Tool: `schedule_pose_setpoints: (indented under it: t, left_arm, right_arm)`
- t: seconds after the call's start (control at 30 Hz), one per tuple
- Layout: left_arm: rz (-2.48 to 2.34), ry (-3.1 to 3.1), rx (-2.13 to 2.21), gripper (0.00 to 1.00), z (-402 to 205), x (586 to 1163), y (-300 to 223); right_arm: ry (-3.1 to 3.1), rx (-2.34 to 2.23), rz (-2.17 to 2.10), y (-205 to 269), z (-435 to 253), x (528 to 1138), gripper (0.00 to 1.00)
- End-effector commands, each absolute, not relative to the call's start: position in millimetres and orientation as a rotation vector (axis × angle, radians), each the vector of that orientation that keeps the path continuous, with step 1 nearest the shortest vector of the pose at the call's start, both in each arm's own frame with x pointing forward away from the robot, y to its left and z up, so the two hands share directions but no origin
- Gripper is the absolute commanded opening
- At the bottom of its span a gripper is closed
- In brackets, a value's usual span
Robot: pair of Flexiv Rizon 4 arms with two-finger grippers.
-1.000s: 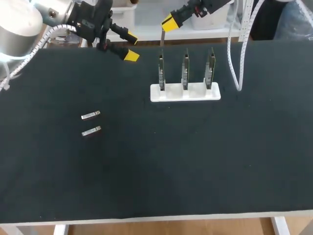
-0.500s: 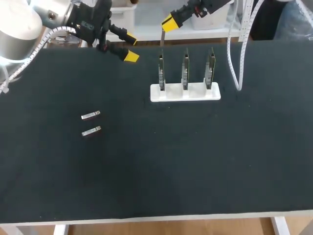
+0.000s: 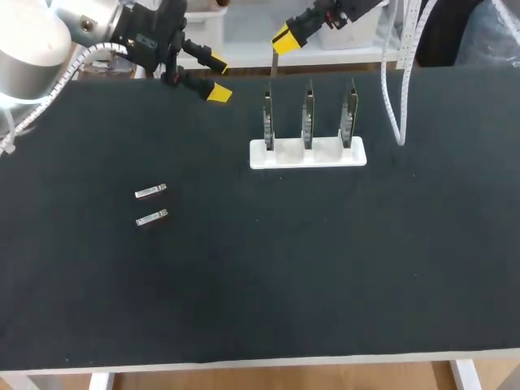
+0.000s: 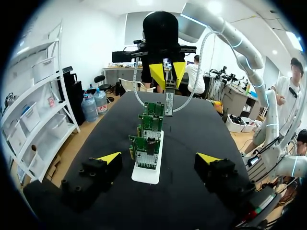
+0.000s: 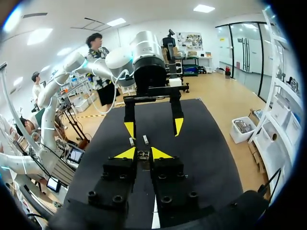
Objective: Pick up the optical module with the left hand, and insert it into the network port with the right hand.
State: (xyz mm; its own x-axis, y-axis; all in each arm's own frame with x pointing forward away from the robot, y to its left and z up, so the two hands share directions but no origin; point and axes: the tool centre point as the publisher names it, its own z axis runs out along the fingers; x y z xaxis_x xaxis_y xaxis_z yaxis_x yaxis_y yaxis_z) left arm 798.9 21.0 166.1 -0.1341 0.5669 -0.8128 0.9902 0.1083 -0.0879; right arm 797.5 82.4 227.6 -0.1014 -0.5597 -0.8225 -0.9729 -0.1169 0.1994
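My right gripper (image 3: 284, 38) is shut on a slim metal optical module (image 3: 273, 67) that hangs from it, just above and behind the leftmost network card (image 3: 267, 118). Three cards stand upright in a white holder (image 3: 307, 154). In the right wrist view the module (image 5: 142, 154) sits pinched between my right gripper's (image 5: 142, 153) yellow tips. My left gripper (image 3: 218, 78) hovers open and empty at the table's back left. In the left wrist view its gripper (image 4: 158, 158) faces the row of cards (image 4: 146, 151), with the right gripper (image 4: 166, 74) and module (image 4: 169, 98) beyond them.
Two more optical modules (image 3: 151, 192) (image 3: 152, 218) lie side by side on the black table at the left. A white cable (image 3: 398, 106) hangs down at the back right, beside the holder.
My right gripper has shifted slightly to the right with the module. The left arm has stayed nearly still.
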Motion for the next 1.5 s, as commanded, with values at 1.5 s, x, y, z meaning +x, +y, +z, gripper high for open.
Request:
schedule_pose_setpoints:
  t: [1.5]
  left_arm:
    - [-0.878,1.779,1.519,1.00,166.2,797.5,20.9]
  right_arm:
    - [1.536,-1.997,1.396,99.4,196.7,824.7,0.00]
